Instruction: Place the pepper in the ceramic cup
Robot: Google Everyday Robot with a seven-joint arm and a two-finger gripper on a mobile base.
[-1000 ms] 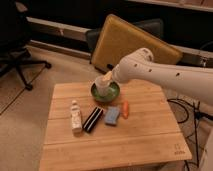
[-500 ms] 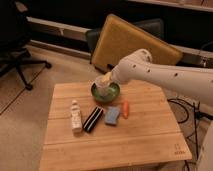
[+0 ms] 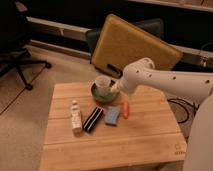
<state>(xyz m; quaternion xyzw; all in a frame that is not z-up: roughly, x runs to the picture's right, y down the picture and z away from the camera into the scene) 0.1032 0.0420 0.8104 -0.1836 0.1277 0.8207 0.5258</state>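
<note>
- My gripper (image 3: 114, 88) hangs just right of the small pale ceramic cup (image 3: 102, 84); I cannot tell whether it is clenched or released.
- The cup rises from the wide dark green bowl (image 3: 101, 97).
- The small tapered orange-red pepper (image 3: 125, 109) lies on the wooden table (image 3: 150, 142), just beside the blue rectangular sponge (image 3: 112, 115).

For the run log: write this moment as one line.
tool by ceramic cup at green bowl | pepper on table beside blue sponge | not yet placed
</note>
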